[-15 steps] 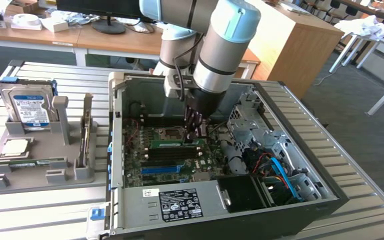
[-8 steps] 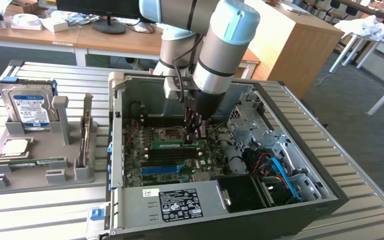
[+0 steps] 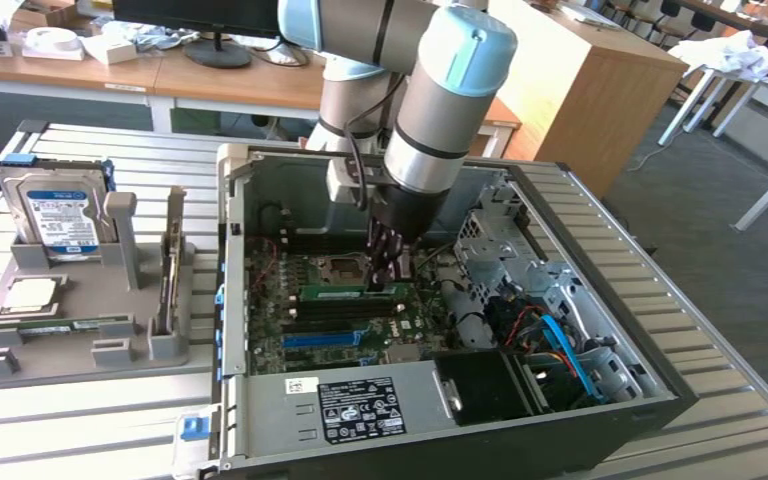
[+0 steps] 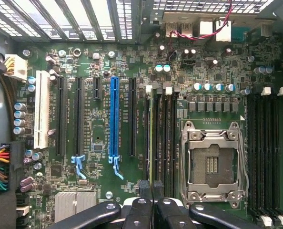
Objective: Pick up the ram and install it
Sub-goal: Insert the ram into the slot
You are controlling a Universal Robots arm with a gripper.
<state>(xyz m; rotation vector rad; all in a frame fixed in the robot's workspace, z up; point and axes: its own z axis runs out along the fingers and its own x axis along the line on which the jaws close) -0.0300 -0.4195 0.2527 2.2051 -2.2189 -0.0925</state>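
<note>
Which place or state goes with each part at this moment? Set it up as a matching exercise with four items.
Things:
1. ram
2. hard drive
3. processor chip
4. processor socket

Places or states:
A. lies flat on the grey tray
B. open and empty on the motherboard
C. inside the computer case, held by the gripper
D. stands upright at the back of the tray

Pairs: 1-C, 2-D, 3-A, 4-B
</note>
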